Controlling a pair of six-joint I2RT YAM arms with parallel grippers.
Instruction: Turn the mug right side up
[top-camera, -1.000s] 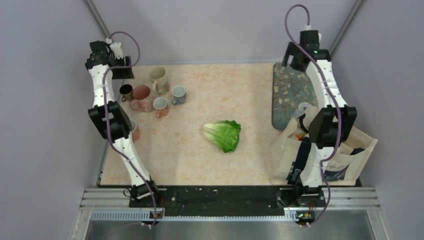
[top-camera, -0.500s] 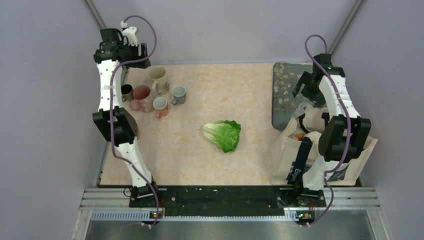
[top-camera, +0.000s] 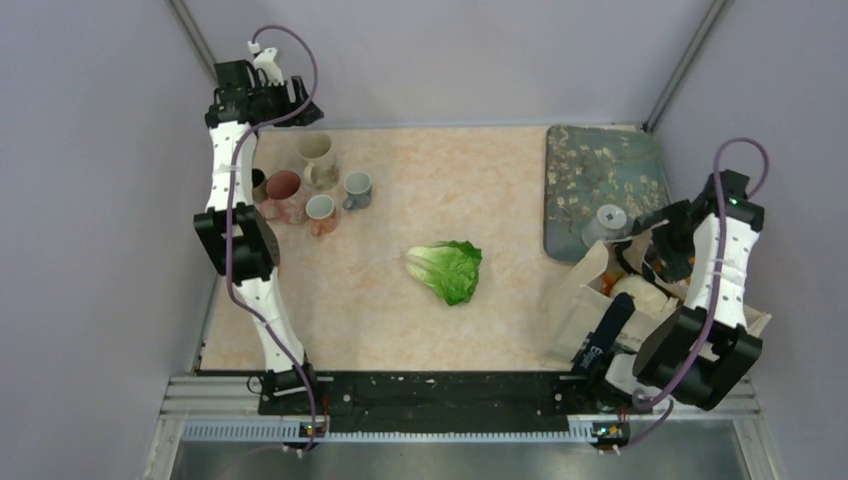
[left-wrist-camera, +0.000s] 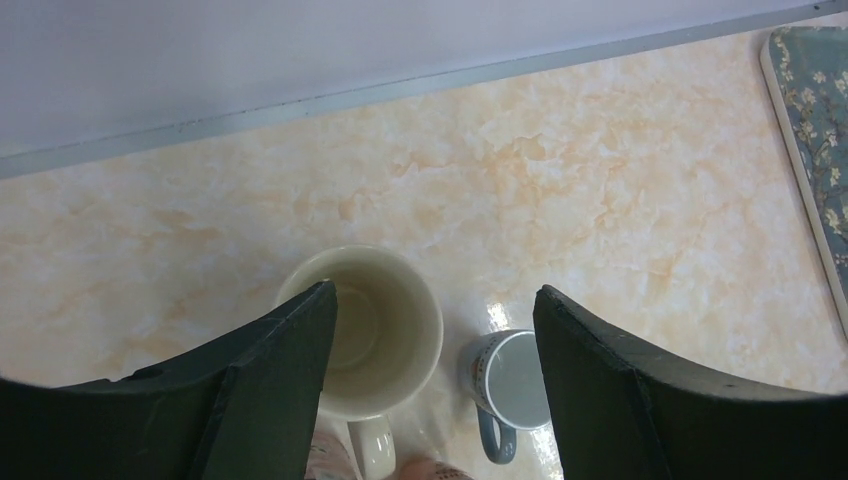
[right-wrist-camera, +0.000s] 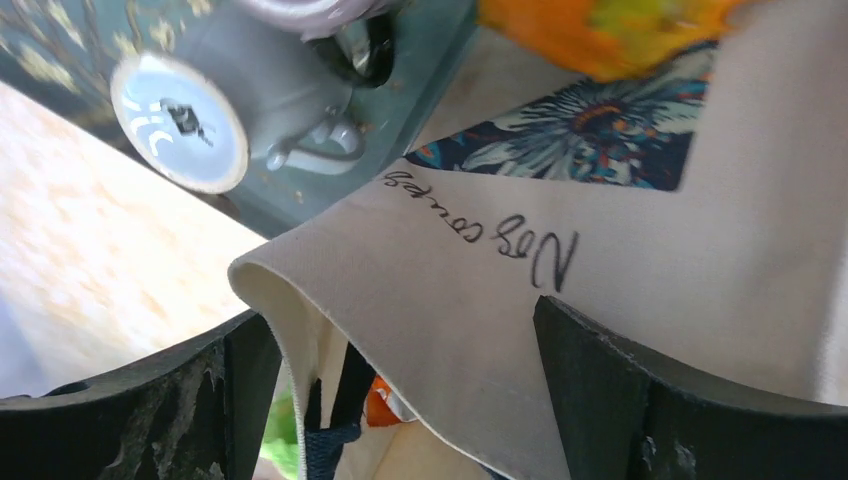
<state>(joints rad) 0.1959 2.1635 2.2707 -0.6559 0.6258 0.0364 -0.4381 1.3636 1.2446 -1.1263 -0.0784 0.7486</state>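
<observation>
**Count.** One inverted mug (top-camera: 606, 221) stands base-up on the single floral mat (top-camera: 590, 160), just beside the one tote bag (top-camera: 575, 300). On the far left of the table (top-camera: 450, 180) are four mugs: cream mug (left-wrist-camera: 375, 330), grey-blue mug (left-wrist-camera: 510, 385), pink mug (top-camera: 283, 190) and small white mug (top-camera: 321, 208). A fifth, the dark mug (top-camera: 257, 182), is half hidden by my left arm. One lettuce (top-camera: 447, 270) lies mid-table.

**Pose.** My left arm is stretched to the far edge, with the left claw (left-wrist-camera: 432, 295) wide and empty above the cream mug. My right arm is folded back, with the right claw (right-wrist-camera: 395, 315) wide and empty over the bag's rim.

**Views.** Only the right wrist view shows the inverted mug's handle.
</observation>
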